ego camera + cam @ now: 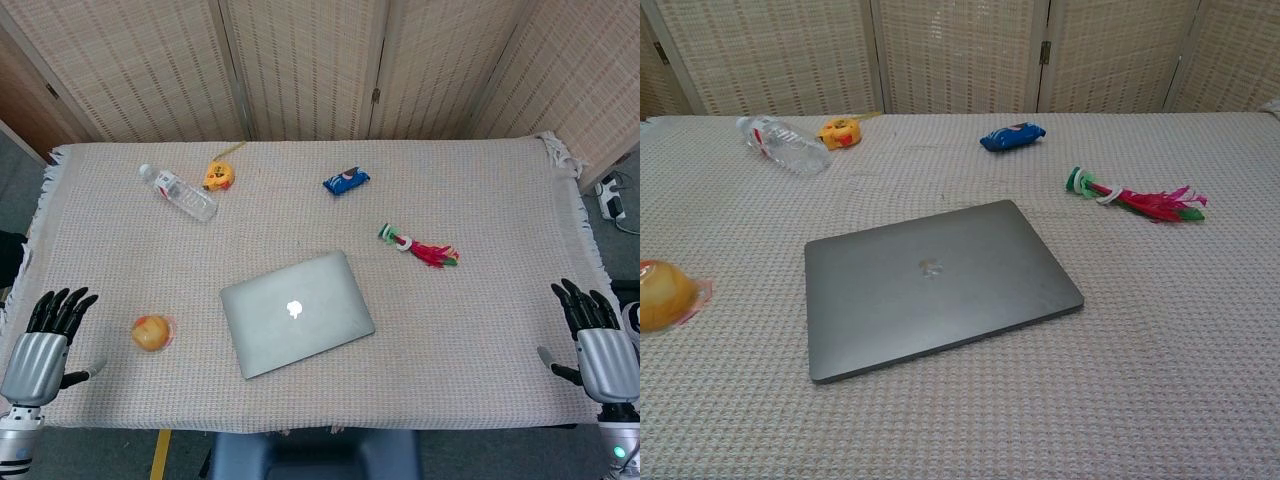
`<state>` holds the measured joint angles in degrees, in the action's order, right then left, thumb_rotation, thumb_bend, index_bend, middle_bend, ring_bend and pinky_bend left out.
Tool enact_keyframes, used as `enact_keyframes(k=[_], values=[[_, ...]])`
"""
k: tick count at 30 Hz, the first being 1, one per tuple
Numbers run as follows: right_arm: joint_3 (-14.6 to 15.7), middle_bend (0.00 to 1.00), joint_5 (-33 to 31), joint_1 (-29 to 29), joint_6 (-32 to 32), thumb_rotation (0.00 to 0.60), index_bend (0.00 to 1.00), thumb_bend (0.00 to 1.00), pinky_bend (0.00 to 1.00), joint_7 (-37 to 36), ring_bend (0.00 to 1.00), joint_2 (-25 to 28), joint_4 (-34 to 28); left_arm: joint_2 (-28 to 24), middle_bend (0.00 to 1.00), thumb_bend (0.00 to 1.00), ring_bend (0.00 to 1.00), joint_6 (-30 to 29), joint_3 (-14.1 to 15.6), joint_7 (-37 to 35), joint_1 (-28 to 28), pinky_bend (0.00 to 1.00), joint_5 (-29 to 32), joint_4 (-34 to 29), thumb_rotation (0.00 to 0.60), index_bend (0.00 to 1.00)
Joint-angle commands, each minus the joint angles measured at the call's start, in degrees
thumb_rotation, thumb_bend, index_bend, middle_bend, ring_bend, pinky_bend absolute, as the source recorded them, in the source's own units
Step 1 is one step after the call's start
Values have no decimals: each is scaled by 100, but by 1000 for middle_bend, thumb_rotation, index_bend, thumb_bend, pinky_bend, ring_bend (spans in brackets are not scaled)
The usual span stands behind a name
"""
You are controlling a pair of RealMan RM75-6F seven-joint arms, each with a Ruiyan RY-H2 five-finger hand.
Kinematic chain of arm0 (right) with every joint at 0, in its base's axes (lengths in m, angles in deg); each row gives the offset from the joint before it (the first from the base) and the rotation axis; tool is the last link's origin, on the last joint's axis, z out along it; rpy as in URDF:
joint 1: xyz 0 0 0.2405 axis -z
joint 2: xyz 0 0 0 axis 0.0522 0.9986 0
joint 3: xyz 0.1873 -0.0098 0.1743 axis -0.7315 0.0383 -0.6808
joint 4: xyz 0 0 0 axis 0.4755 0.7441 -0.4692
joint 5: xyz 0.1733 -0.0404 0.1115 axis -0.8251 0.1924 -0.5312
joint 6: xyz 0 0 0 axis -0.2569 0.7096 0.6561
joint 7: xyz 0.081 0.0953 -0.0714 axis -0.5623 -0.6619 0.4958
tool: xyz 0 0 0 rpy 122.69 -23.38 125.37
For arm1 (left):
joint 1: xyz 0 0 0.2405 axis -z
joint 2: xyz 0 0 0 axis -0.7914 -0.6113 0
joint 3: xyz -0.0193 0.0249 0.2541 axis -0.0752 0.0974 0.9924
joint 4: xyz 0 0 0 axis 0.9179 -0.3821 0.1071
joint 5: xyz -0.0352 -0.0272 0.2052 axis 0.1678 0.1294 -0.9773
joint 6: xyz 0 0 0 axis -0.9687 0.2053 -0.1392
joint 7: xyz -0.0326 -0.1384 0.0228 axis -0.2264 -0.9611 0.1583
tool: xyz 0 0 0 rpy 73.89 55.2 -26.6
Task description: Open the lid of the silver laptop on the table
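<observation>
Laptop (296,313) lid closed, centre | left hand (42,345) 9 o'clock, right hand (595,335) 3 o'clock, fingers spread, empty | we'd lift the near edge slowly, steadying the base.

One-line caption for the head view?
Closed silver laptop lies between an open left robot hand and open right robot hand.

The silver laptop (297,313) (938,285) lies flat on the surface, near the middle and toward the near edge. Its lid is fully closed, with the pale logo at the centre of the lid facing up. The body sits skewed to the surface edges, its right side turned farther away than its left. Nothing touches it.
</observation>
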<state>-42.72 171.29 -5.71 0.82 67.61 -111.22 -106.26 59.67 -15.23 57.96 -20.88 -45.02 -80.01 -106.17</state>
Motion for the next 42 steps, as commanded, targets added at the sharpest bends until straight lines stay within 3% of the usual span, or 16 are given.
enact_keyframes(k=[1,11,21,28,35,42], values=[[-9,68,3,-1,10,600,36,276,70,-10,127,-16,20,-9,116,185,71,37,9,23,14,0,25,-21,600,175],[-16,69,102,-108,-104,600,36,275,71,-49,127,-64,90,-14,116,185,71,58,-9,89,46,0,51,-81,600,164],[-209,68,255,-1033,-1201,600,18,275,70,252,133,-453,218,-7,116,185,71,50,9,98,45,0,50,-114,600,164],[-429,43,131,-1941,-2254,600,0,276,24,388,111,-1148,542,-20,116,185,71,17,42,81,12,0,39,-104,600,164],[-584,0,-95,-2618,-2925,600,0,270,0,573,4,-1953,1079,-50,116,185,71,27,40,23,16,0,51,-109,600,164],[-680,0,-297,-3029,-3180,600,0,143,0,585,0,-2686,1796,-72,116,185,71,53,51,-43,13,0,78,-73,600,163]])
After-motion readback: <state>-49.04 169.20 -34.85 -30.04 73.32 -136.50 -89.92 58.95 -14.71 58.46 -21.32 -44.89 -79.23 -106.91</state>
